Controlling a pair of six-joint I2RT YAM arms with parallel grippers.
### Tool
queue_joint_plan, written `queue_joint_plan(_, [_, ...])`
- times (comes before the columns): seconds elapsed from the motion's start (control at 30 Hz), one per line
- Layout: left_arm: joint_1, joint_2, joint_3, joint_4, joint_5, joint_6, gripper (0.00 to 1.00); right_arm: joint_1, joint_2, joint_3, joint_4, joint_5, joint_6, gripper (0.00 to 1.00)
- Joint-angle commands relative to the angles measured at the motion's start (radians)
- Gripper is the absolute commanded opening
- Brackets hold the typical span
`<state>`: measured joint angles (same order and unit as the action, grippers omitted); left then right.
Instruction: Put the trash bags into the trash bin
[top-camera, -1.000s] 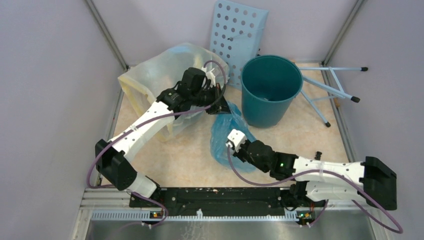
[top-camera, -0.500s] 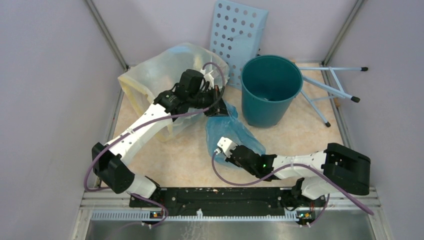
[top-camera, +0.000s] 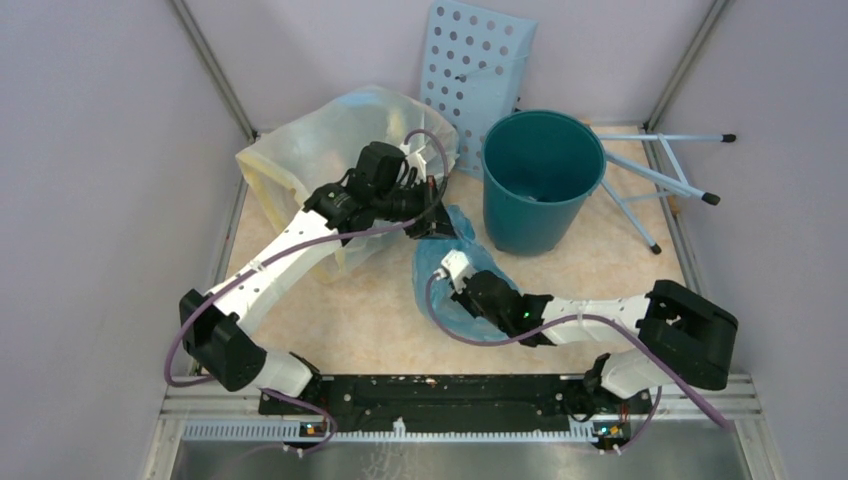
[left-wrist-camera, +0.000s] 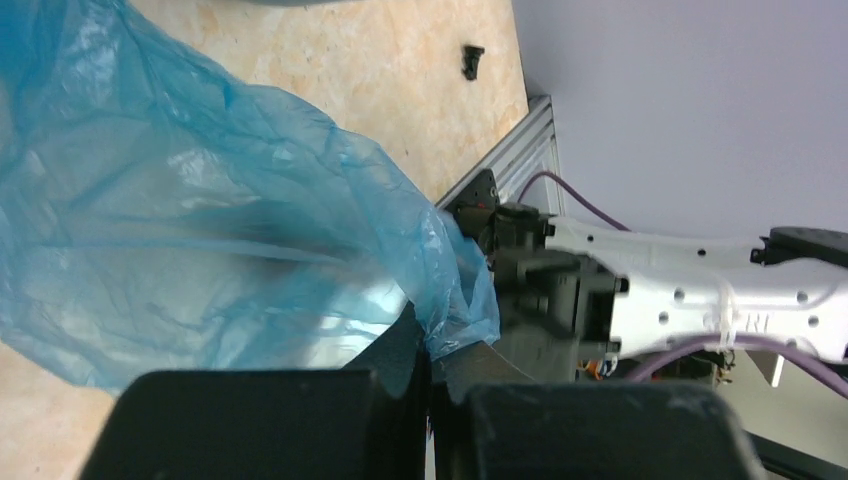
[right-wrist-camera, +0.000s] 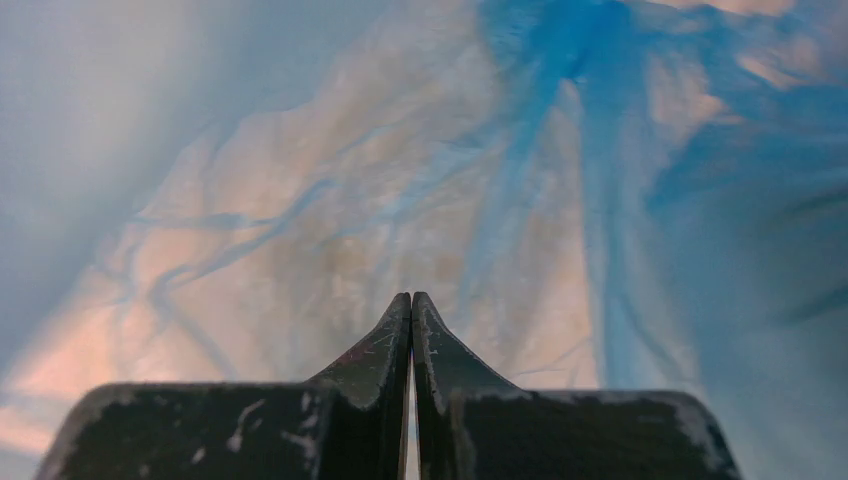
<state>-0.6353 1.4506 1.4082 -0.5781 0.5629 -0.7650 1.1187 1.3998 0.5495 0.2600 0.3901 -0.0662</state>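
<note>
Bag (top-camera: 430, 290): lay outside bin (top-camera: 530, 225) (nothing done yet).
Left gripper (left-wrist-camera: 435, 350): pinched bag edge.
Right gripper (right-wrist-camera: 411, 297): closed, inside bag.

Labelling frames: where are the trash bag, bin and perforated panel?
trash bag (left-wrist-camera: 200, 230), left wrist view, crinkled middle
bin (top-camera: 528, 222), top external view, outer wall
perforated panel (top-camera: 478, 60), top external view, centre

Right gripper (right-wrist-camera: 411, 300) now deeper inside the trash bag (top-camera: 432, 300)

Top looks down — wrist cameras close, sharing the trash bag (left-wrist-camera: 200, 230).
</note>
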Motion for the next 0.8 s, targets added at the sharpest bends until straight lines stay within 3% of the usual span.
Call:
queue_joint_plan(0.0, [0.005, -0.079, -0.015, -0.042, 0.041, 0.009, 0.0, -0.105, -0.078, -0.026, 0.09, -0.089, 0.097, 0.0])
queue_joint_plan(0.13, [0.005, -0.083, -0.02, -0.072, 0.085, 0.01, 0.0, -0.181, -0.104, -0.039, 0.187, -0.167, 0.13, 0.0])
queue_joint_plan(0.43, [0.004, -0.088, -0.001, -0.006, 0.198, -0.076, 0.0, -0.208, -0.045, -0.07, 0.605, -0.278, 0.222, 0.0])
queue_joint_plan(0.77, [0.032, -0.075, 0.085, 0.241, 0.366, -0.288, 0.0, -0.182, 0.124, -0.08, 0.707, -0.322, 0.261, 0.0])
